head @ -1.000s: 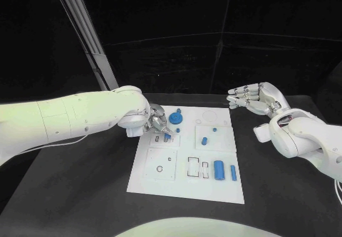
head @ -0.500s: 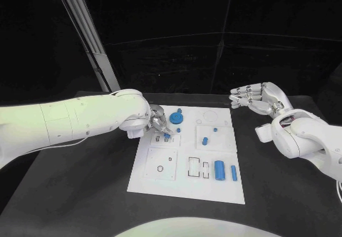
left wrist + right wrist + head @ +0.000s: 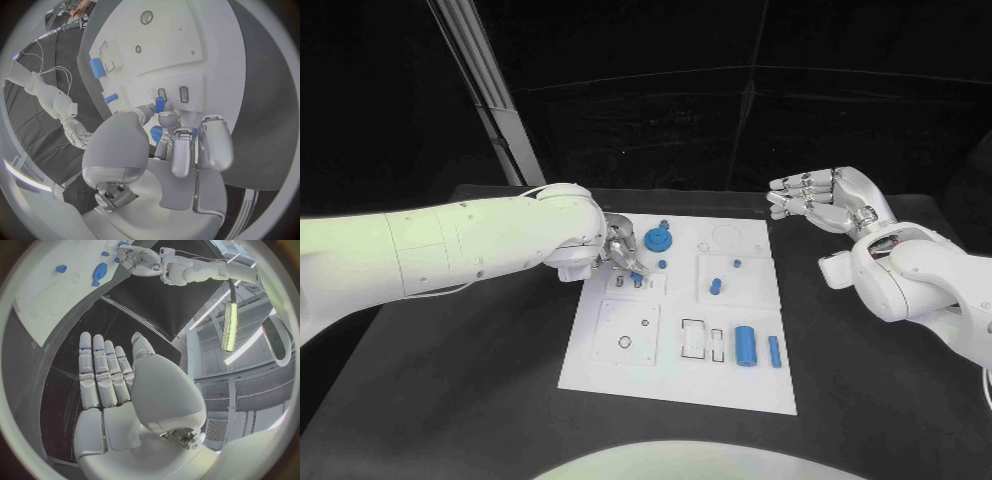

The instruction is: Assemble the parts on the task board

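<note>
Fingertips of our silver left hand [image 3: 612, 250] pinch a small blue peg [image 3: 160, 104] over the white rectangular task board [image 3: 678, 375]; our silver right hand [image 3: 822, 201] hangs empty, fingers apart.

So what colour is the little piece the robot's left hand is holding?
Blue. The small part pinched by the left hand shows best in the left wrist view.

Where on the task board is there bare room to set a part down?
Bare white along the task board near edge, below the large blue cylinder. Crowded at the far left corner, where the left robot hand holds a small blue part beside the blue disc.
</note>
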`<state>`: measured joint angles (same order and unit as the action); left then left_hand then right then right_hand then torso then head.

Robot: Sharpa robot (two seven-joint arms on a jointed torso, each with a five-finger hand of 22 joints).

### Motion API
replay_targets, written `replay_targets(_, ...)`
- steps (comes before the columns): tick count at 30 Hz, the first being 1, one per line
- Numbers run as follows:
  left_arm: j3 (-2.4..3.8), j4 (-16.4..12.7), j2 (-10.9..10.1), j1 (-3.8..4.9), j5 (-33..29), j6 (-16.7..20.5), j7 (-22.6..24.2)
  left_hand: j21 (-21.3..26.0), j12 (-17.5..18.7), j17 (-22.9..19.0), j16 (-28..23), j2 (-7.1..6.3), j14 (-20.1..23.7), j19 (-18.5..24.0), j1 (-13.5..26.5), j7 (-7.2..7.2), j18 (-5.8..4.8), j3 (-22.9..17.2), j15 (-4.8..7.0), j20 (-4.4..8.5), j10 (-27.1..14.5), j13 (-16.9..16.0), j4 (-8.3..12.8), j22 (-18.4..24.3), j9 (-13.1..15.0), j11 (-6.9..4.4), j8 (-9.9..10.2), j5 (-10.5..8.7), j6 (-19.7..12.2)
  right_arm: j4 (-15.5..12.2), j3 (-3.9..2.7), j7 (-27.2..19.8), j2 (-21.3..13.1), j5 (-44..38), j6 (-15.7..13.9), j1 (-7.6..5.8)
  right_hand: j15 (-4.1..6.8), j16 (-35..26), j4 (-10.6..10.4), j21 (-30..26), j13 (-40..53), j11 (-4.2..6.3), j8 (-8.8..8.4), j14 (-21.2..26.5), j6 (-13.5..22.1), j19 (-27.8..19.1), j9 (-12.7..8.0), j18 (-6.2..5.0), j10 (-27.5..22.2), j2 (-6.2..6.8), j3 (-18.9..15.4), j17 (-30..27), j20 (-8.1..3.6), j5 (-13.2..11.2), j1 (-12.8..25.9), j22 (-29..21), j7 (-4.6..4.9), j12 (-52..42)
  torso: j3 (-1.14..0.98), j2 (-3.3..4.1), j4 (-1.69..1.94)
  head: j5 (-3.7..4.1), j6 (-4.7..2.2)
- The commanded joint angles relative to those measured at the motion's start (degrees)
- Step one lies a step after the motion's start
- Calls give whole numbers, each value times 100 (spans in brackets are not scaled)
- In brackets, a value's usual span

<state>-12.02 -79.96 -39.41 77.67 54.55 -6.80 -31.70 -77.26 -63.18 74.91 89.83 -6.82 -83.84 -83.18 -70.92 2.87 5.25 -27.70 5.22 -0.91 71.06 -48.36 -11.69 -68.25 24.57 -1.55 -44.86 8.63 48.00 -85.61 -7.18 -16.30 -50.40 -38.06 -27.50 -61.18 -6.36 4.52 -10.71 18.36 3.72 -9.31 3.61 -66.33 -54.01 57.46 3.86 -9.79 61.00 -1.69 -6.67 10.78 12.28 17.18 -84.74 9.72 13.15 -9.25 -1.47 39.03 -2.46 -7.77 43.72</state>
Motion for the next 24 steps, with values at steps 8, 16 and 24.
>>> replay_targets(8, 0, -23, -17, -2, 105, -224, -93, -11, -43, 1509, 17, 33, -616, -42, -32, -14, -113, -1012, -5, -14, 49, -23, 963, -9, 10, -4, -21, -18, -6, 8, -4, -35, 16, 29, 6, -11, -20, -34, 29, -32, -9, -11, 2, 18, 49, 31, 2, -59, -39, -33, -5, -11, 14, 29, 3, -9, -4, -36, -1, -3, 2, 20, 30)
replay_targets(16, 1, -25, -20, -2, 104, -290, -90, -18, -51, 1507, 16, 26, -616, -46, -21, -17, -115, -1020, -4, -13, 58, -31, 968, -21, 12, -6, -25, -19, 1, 24, -4, -3, 21, 29, 59, -11, -20, -33, 28, -34, -9, -11, 3, 17, 47, 33, 2, -59, -39, -38, -4, -12, 14, 32, 5, -10, -4, -38, -3, -3, 3, 32, 50)
replay_targets(24, 1, -38, -24, -2, 104, -318, -84, -21, -64, 1509, 17, 19, -616, -48, -12, -19, -116, -1027, -4, -13, 70, -49, 971, -26, 13, -8, -29, -19, 6, 29, -4, 0, 33, 29, 80, -11, -20, -33, 26, -36, -9, -11, 3, 16, 46, 36, 3, -59, -40, -44, -4, -14, 14, 33, 8, -12, -3, -40, -2, -4, 5, 46, 69)
